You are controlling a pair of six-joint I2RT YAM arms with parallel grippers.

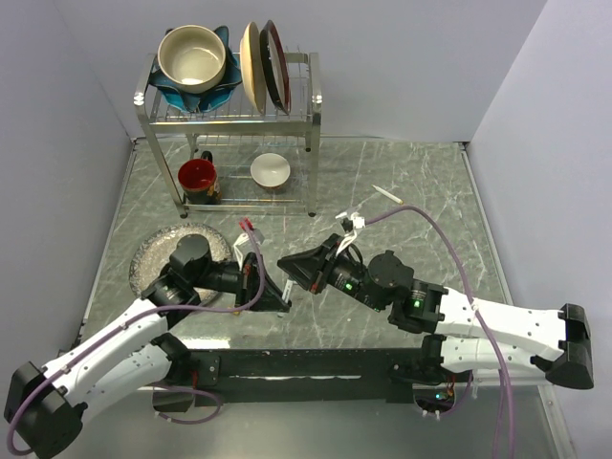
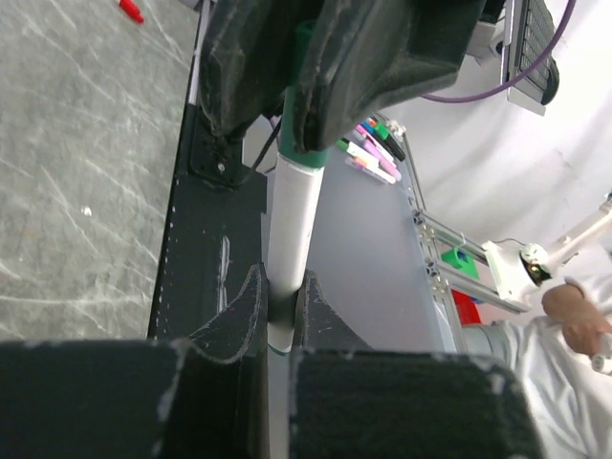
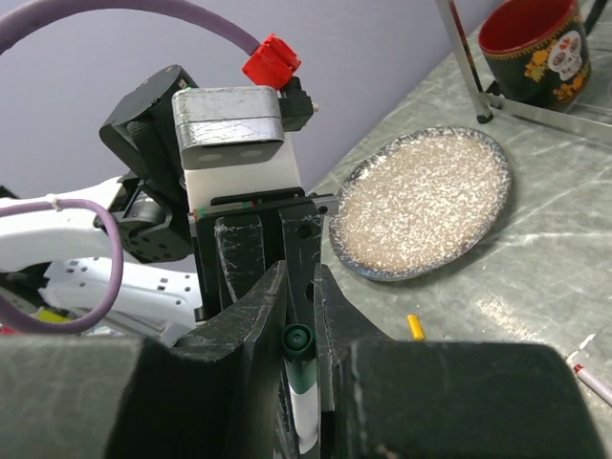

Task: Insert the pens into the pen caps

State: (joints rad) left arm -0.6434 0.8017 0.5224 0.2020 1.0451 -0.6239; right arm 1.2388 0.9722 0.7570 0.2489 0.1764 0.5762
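My left gripper [image 2: 282, 308] is shut on the white barrel of a pen [image 2: 295, 220]. The pen's far end sits in a green cap [image 2: 306, 143]. My right gripper [image 3: 299, 330] is shut on that green cap [image 3: 298, 342], with the white barrel [image 3: 304, 411] showing below it. In the top view the two grippers [image 1: 280, 295] [image 1: 289, 264] meet tip to tip above the table's near middle. A yellow-orange cap [image 3: 415, 327] lies on the table by the plate. A red cap [image 2: 131, 10] lies on the marble. Another pen [image 1: 387, 194] lies at the back right, and one more pen [image 3: 598, 384] shows at the right wrist view's edge.
A speckled plate [image 1: 153, 253] lies at the left under the left arm. A metal dish rack [image 1: 229, 115] at the back holds bowls and plates, with a red mug [image 1: 198, 179] and a white bowl [image 1: 271, 170] beneath it. A purple cable [image 1: 430, 215] loops over the right side.
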